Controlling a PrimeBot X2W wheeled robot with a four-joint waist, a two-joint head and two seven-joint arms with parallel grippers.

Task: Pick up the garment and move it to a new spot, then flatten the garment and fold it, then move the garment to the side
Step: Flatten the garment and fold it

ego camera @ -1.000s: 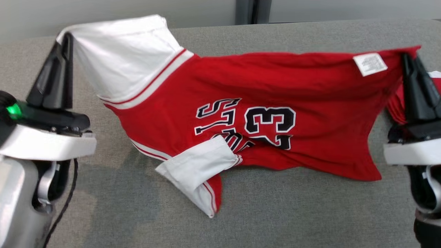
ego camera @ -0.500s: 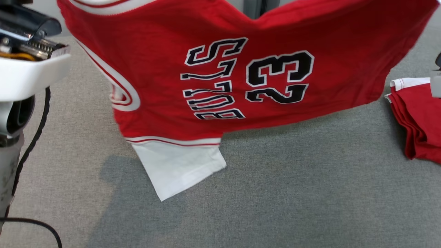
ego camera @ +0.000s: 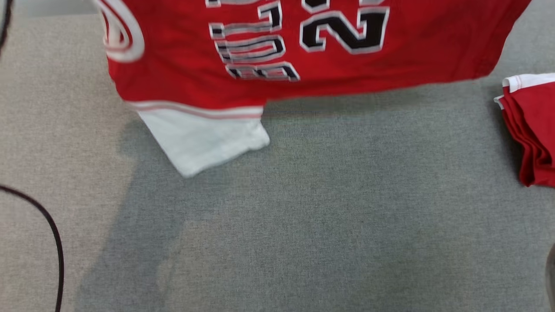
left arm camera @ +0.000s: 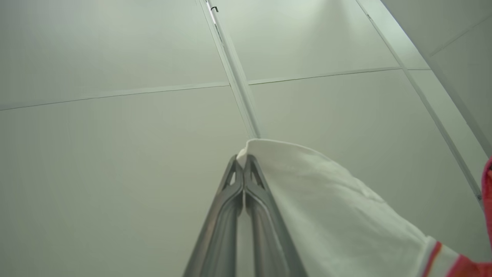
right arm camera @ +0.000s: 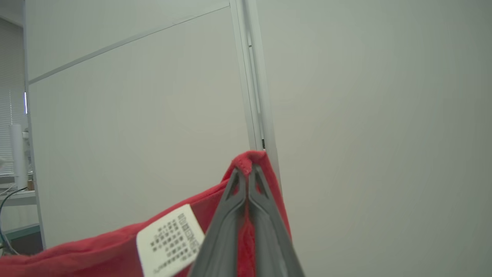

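On our left, a black cable (ego camera: 55, 242) lies on the grey tabletop (ego camera: 325, 216). Our left pincer (left arm camera: 243, 158) is pressed together on a white sleeve edge of the red jersey (ego camera: 433, 43). The jersey hangs stretched above the tabletop, its lower sleeve (ego camera: 204, 138) dangling. Our right pincer (right arm camera: 248, 172) pinches the red hem beside the label (right arm camera: 169, 238). A folded red pile (ego camera: 531, 130) lies far right.

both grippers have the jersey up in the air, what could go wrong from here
1. The left gripper and right gripper each pinch only a thin edge of the jersey at the fingertips; it could slip out.
2. The lower white sleeve hangs lowest and may crumple under when laid on the grey surface.
3. Swinging right could disturb the folded red pile.
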